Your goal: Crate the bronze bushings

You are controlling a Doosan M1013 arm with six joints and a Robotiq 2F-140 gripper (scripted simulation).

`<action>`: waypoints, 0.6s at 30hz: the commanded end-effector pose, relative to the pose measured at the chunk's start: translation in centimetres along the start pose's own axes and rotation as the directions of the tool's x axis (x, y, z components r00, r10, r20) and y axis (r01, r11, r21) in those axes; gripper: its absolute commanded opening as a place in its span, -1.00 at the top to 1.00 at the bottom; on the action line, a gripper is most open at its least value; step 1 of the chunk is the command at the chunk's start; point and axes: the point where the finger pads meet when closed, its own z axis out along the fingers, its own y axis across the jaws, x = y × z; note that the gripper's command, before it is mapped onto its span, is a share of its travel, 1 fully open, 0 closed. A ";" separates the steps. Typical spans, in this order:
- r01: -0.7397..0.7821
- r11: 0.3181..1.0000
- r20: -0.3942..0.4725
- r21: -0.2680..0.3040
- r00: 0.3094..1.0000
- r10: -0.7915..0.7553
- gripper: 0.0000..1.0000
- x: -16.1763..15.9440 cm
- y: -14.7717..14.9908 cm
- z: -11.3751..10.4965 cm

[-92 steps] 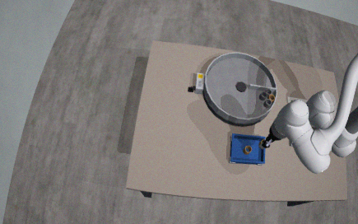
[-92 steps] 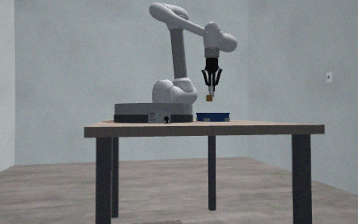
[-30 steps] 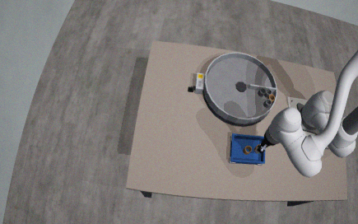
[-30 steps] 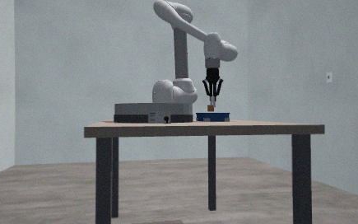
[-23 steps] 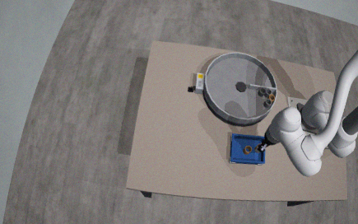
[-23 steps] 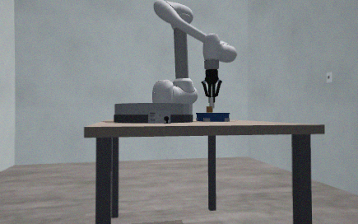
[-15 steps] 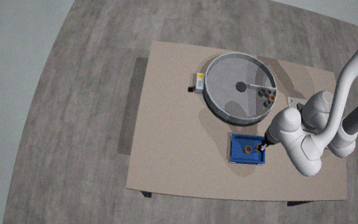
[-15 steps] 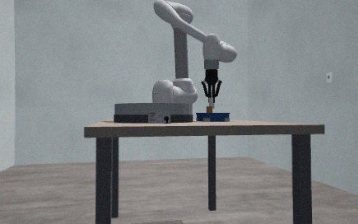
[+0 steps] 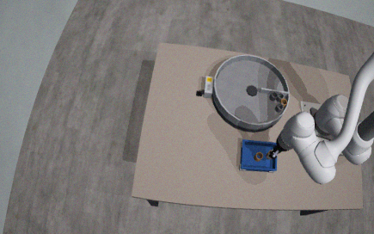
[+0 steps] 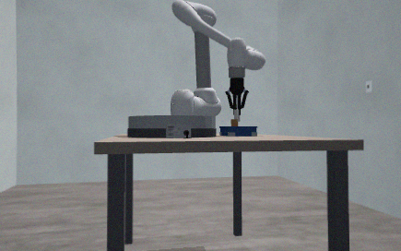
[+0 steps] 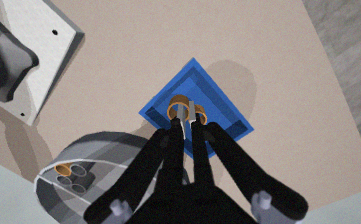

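My gripper (image 9: 274,152) hangs over the blue crate (image 9: 258,156), shut on the wall of a bronze bushing (image 11: 178,107), which it holds just above the crate (image 10: 234,122). A second bronze bushing (image 9: 259,156) lies inside the crate; in the wrist view it (image 11: 201,116) is partly hidden behind my fingers. On the round grey turning table (image 9: 251,91), one bronze bushing (image 9: 284,101) sits at the right rim among dark steel bushings (image 9: 275,96). They also show in the wrist view, bronze (image 11: 63,168) beside steel (image 11: 79,176).
A small grey control box with a yellow label (image 9: 208,85) sits at the turning table's left side. The arm's white base plate (image 11: 28,60) lies on the tabletop to the right of the turning table. The crate stands near the table's front right.
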 end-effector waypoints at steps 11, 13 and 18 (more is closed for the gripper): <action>0.003 1.000 0.004 0.001 1.000 -0.003 1.00 -0.1 -0.4 0.2; 0.003 1.000 0.004 0.001 1.000 -0.003 1.00 -0.1 -0.4 0.3; 0.003 1.000 0.004 0.001 1.000 -0.003 1.00 -0.1 -0.4 0.5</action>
